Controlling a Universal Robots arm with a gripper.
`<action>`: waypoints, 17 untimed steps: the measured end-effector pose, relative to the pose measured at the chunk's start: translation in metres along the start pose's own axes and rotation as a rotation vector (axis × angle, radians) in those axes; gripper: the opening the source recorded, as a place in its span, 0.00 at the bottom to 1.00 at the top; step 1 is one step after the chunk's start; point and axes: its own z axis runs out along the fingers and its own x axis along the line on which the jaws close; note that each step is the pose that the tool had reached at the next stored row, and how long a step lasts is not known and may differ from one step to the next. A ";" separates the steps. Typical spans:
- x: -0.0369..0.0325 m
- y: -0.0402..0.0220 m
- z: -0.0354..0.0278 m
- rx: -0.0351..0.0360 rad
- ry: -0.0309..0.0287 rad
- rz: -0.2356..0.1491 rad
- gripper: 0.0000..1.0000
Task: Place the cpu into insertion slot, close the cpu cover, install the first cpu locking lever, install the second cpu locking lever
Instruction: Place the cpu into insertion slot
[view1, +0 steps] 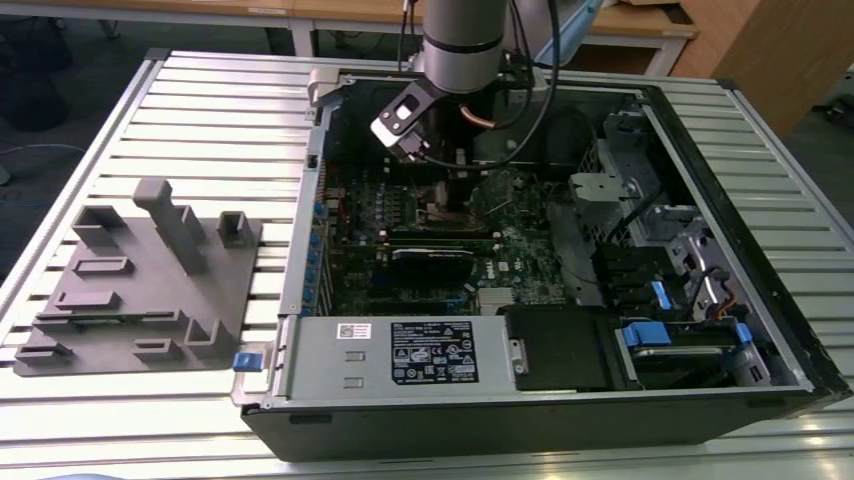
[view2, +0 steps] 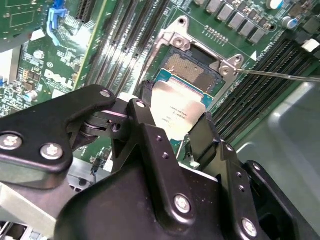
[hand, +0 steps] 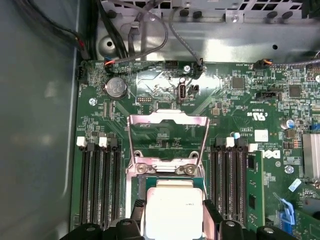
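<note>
Second wrist view: jaws grip the cpu (view2: 177, 107) over the insertion slot (view2: 188, 70).

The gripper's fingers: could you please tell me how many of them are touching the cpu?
2. In the first wrist view, one finger sits on one edge of the cpu and the other finger on the opposite edge. I see no sign of others.

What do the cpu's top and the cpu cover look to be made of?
The cpu: top looks like dull matte metal, silvery-tan with soft glare. The cpu cover: thin sheet metal, apparently, bright silvery with sharp highlights.
</note>
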 end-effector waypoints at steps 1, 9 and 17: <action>0.0005 -0.0002 0.0002 0.0000 0.0003 0.001 0.54; 0.0009 -0.0005 0.0036 0.0006 -0.0002 0.005 0.54; 0.0010 -0.0021 0.0049 0.0004 0.0001 0.005 0.54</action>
